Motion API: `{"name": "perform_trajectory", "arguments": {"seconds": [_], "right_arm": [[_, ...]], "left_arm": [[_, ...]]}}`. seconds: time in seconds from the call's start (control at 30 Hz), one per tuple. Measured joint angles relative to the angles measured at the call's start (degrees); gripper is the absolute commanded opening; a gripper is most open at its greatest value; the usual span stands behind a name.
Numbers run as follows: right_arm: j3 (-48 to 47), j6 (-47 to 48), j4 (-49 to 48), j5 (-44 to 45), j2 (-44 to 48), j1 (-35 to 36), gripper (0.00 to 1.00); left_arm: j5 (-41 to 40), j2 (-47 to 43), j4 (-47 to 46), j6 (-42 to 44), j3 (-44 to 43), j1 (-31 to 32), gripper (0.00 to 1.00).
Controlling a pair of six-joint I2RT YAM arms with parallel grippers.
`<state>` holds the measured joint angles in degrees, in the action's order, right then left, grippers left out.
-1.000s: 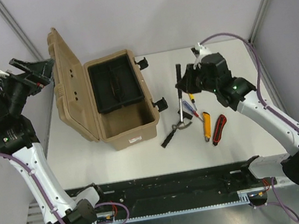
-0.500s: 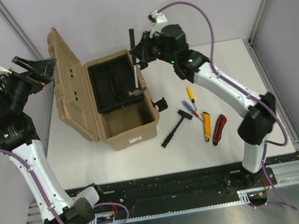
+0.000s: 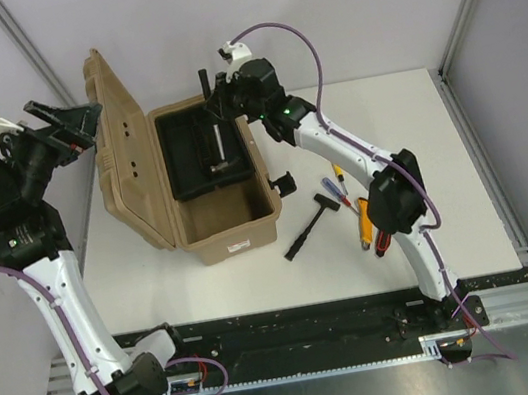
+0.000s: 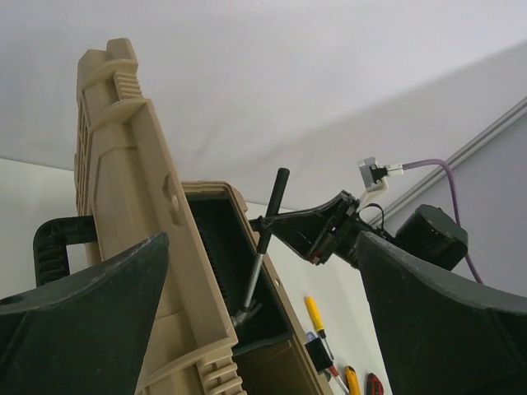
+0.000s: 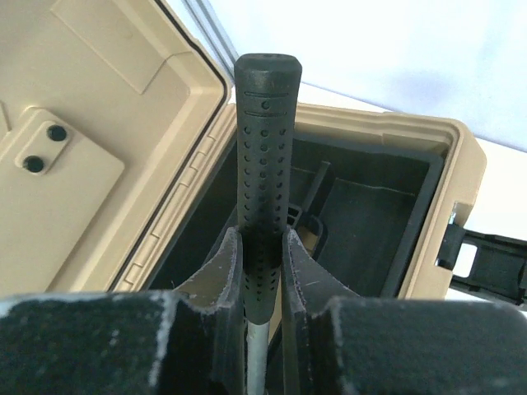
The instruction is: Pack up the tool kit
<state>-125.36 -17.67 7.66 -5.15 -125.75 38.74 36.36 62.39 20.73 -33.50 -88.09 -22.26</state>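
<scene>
Right hand point(image 5: 262, 247): clamped on the black grip of a hammer point(image 5: 265, 140), a finger pressed to each side, reaching out over the open box.
Left hand point(image 3: 59, 125): spread wide at the top edge of the raised lid point(image 3: 128, 170). The wrist view shows the lid between its fingers point(image 4: 82, 313), but whether they touch it cannot be told.
Surface point(image 3: 438, 148): white, carrying the box at the left and the loose tools at the right.
Toolbox point(image 3: 224, 229): tan, lid swung up on the left side, black latches hanging off the right wall.
Tray point(image 3: 168, 158): black, seated in the far half of the box, while the near half is open down to the floor.
Hammer in the hand: hangs nearly upright below the fingers, grip end on top, steel head low over the tray and just inside the right wall.
Placing it well: probably lower until the head rests, tip the shaft along the tray's length so it lies flat, and let go only once it is supported. The head should stay off the rim.
Loose tools: a black hammer point(image 3: 311, 222), screwdrivers point(image 3: 336, 185), a yellow knife point(image 3: 363, 221) and a red-black tool point(image 3: 384, 233) lie well apart from the right hand, near that arm's elbow, not yet packed.
</scene>
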Motion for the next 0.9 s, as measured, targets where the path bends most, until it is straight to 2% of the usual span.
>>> {"name": "perform_trajectory", "arguments": {"seconds": [0.47,0.9], "right_arm": [[-7.1,3.72,1.97,3.1,-6.73,0.42,0.0],[-13.14,4.35,-0.9,3.37,-14.49,0.59,0.08]], "left_arm": [[-0.24,-0.57,0.09,0.59,0.68,0.2,1.0],[-1.31,-0.55,0.44,0.59,0.98,0.28,0.99]]}}
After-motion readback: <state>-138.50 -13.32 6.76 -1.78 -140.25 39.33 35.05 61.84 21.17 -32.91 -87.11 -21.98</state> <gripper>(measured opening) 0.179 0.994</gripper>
